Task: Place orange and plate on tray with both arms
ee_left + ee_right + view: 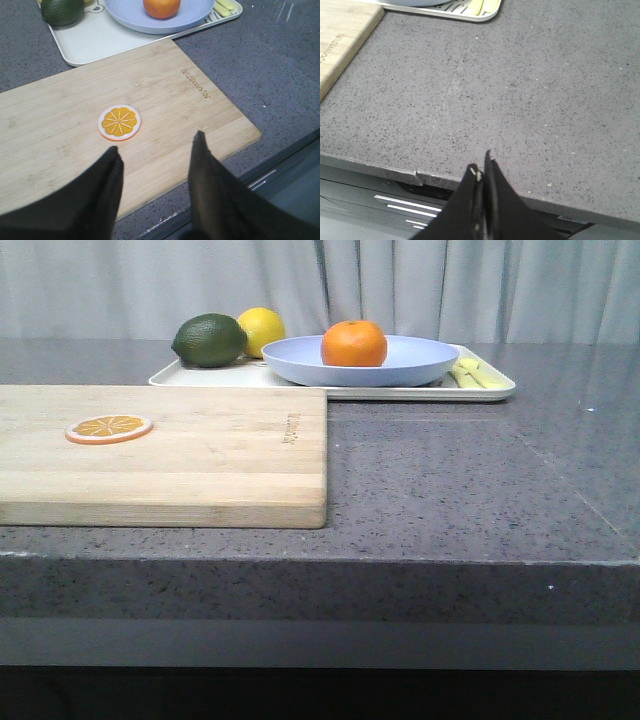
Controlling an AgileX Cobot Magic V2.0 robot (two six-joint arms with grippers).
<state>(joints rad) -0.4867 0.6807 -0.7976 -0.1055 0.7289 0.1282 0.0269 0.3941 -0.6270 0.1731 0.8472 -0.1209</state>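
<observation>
We see the orange (354, 343) sitting in the plate (420, 365), a little toward the left of the plate's middle in the front view. Being round, it has no long axis to speak of, and we cannot make out its stem dimple, so we cannot tell which way it points. The plate rests flat on the tray (190, 378), which lies at the far side of the worktop (460, 480) with its long axis running left to right across the front view. Also on the tray, left of the plate, are a dark green fruit (209, 340) and, just behind it, a yellow lemon (263, 328); at the tray's right end lies something pale yellow (474, 373) that we cannot identify.

Nearer to us, a wooden cutting board (200, 455) lies on the worktop, its far edge right by the tray's near rim. A thin orange slice (109, 428) lies flat on the board's left part.

In the left wrist view, the left gripper (157, 157) hangs over the near edge of the board with its fingers spread well apart and nothing between them; the slice sits just beyond the fingertips. In the right wrist view, the right gripper (481, 167) hangs over the bare front edge of the worktop, its fingers pressed together and holding nothing, well apart from the tray.
</observation>
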